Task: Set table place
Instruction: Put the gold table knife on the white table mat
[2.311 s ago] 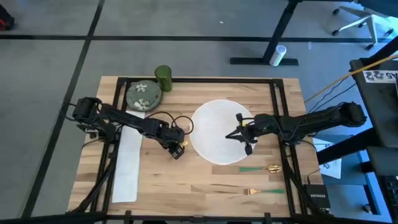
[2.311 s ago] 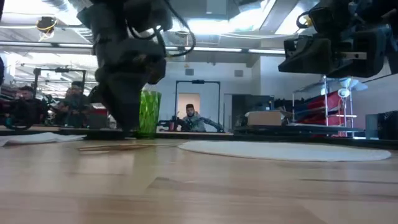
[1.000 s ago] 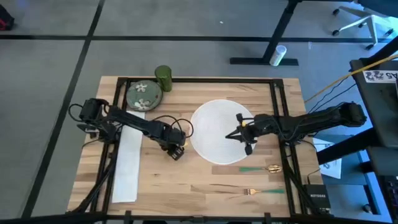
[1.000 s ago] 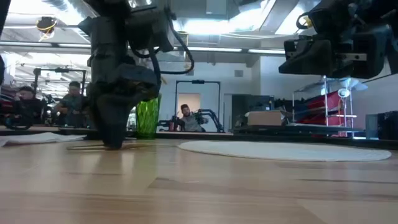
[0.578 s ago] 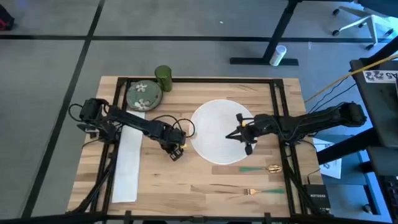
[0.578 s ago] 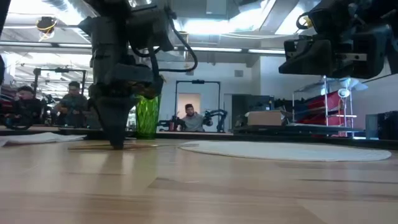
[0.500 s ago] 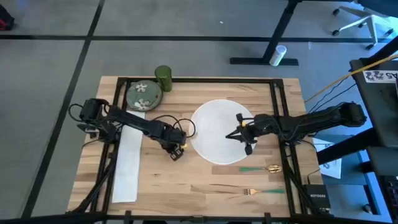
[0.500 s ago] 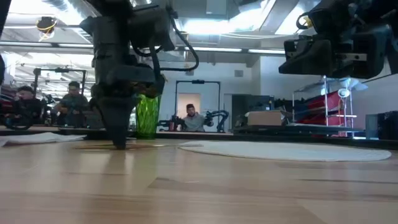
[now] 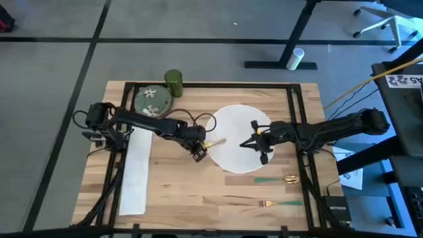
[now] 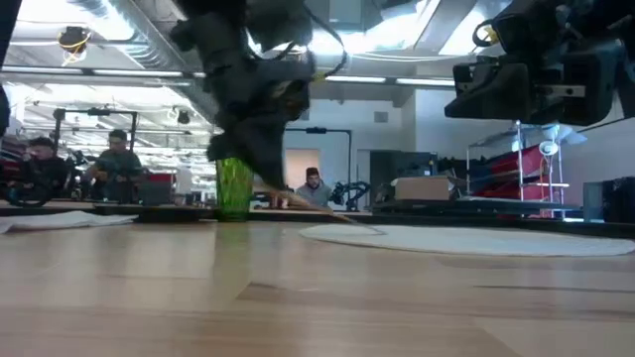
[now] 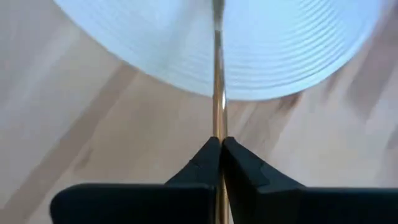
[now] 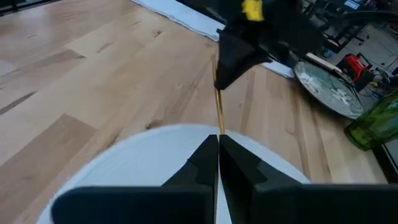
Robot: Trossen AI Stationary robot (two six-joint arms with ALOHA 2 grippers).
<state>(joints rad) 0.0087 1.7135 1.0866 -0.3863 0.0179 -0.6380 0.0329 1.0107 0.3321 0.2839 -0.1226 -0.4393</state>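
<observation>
The left gripper (image 9: pixel 199 153) is clamped on a thin gold utensil (image 9: pixel 215 141), its fingers (image 11: pixel 239 163) pinched tight on the shaft; which kind of utensil it is cannot be told. The shaft runs from the gripper out over the near edge of the white plate (image 9: pixel 238 125), so its long axis points from the left arm toward the plate's middle, and its free end lies above the plate's left rim. In the low view the utensil (image 10: pixel 316 211) slants down to the plate's edge (image 10: pixel 466 239) while the gripper hangs above the table (image 9: pixel 198 192).

The left arm is stretched from its base at the table's left side, across the white napkin (image 9: pixel 135 178), wrist bent down beside the plate. The right gripper (image 9: pixel 256 144) hovers over the plate's right half with fingers pressed together, apparently holding nothing; it is near, but the left one has the piece.

A green-handled spoon (image 9: pixel 277 178) and fork (image 9: pixel 281 203) lie on the table in front of the plate, a floral bowl (image 9: pixel 153 102) and green cup (image 9: pixel 173 83) at the far-left corner
</observation>
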